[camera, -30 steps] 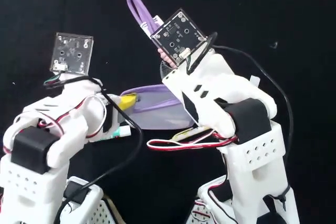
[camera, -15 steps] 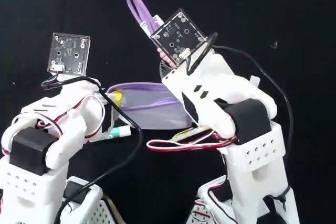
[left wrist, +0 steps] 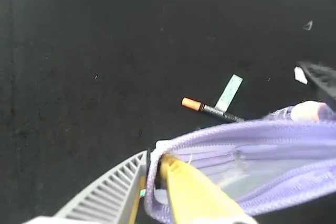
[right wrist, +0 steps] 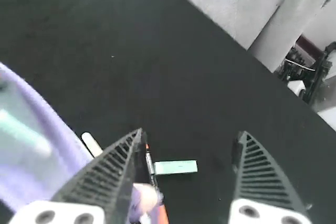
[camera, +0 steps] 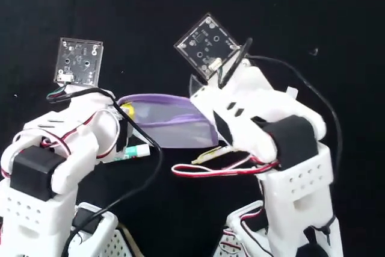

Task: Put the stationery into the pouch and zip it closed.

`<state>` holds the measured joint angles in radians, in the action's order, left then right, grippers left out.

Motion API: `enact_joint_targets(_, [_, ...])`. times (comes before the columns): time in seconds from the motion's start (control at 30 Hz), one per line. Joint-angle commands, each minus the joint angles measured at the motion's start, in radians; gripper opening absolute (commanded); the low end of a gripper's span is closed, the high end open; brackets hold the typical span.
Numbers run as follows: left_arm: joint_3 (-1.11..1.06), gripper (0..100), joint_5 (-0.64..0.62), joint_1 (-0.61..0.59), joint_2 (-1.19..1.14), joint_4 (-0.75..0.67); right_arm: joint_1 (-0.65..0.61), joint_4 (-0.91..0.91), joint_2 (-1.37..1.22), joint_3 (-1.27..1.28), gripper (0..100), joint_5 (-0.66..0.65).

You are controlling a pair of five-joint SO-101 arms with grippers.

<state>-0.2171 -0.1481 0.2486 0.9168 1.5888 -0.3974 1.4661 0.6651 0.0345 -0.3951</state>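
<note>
The purple pouch [camera: 168,126] lies between the two arms, its mouth facing up. My left gripper [left wrist: 155,156] is shut on the pouch's [left wrist: 252,156] end seam, between a grey and a yellow finger. Beyond the pouch, an orange-capped pen [left wrist: 210,109] and a pale green strip [left wrist: 229,92] lie on the black cloth. My right gripper [right wrist: 191,134] hangs open above the pen [right wrist: 150,163] and the strip [right wrist: 176,167], with the pouch [right wrist: 26,145] beside it. A small pink object [right wrist: 146,198] sits near one right finger.
A white marker with a green cap [camera: 132,151] lies beside the left arm, on the near side of the pouch. A small white piece [right wrist: 92,142] rests by the pouch's edge. Red and white cables [camera: 210,167] hang off the right arm's base. The black cloth [camera: 337,28] reaches the far edge.
The purple strap loop that stood up behind the right arm's camera board has dropped from sight. The right arm shifted slightly. The left gripper drew the pouch's end leftward.
</note>
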Motion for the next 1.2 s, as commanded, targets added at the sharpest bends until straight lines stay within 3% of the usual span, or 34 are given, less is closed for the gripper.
enact_joint_targets(0.0, [0.047,3,-0.006,-0.018,0.008,0.005,0.017,0.092,0.033,-0.105,27.3,-0.023])
enact_joint_targets(0.3, [0.008,3,-0.003,-0.019,0.011,-0.003,0.018,0.273,0.051,-0.081,27.0,-0.161])
enact_joint_targets(0.5, [0.016,3,-0.002,-0.021,0.012,-0.003,0.026,0.100,0.262,0.232,27.0,-0.276])
enact_joint_targets(0.63, [0.010,3,-0.002,-0.021,0.005,-0.003,0.115,-0.014,0.492,0.389,27.2,-0.315])
enact_joint_targets(0.9, [0.010,3,-0.006,-0.021,0.003,-0.029,0.147,0.020,0.659,0.524,27.6,-0.307])
enact_joint_targets(1.17, [0.008,3,-0.002,-0.021,0.009,-0.021,-0.089,0.026,0.659,0.524,31.2,-0.269])
